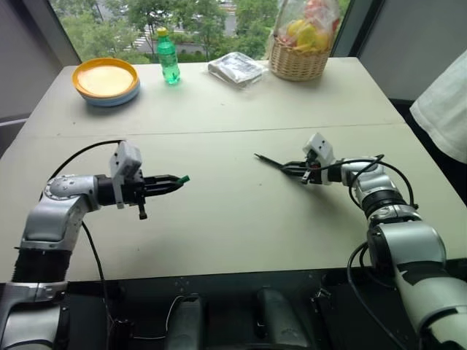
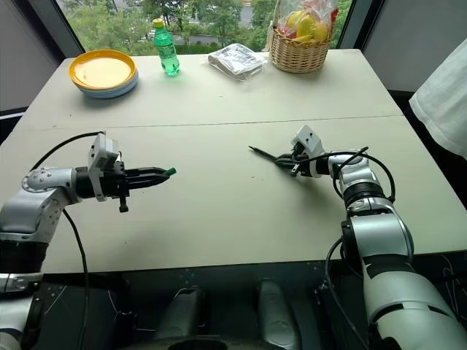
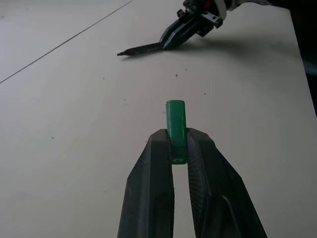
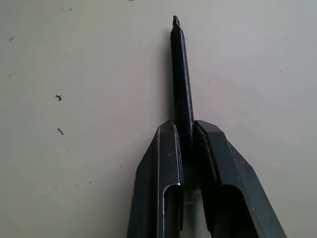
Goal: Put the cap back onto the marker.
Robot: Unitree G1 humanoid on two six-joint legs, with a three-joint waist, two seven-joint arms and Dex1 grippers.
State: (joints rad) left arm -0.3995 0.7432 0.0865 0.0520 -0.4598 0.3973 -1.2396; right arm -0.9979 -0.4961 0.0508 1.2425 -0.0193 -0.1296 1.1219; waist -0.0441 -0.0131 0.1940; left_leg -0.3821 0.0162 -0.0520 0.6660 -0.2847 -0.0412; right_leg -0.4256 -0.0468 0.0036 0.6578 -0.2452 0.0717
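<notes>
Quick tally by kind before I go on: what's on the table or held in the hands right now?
Cap, in the left hand: 1
Marker, in the right hand: 1
Green bottle: 1
Stack of plates: 1
Wicker basket: 1
Clear plastic packet: 1
Total: 6

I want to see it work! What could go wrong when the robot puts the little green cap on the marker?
The cap is pinched only at its end by the left gripper, so it might tilt or pop out. The marker is thin and sticks far out of the right gripper, so its tip could miss the cap's small hole.
</notes>
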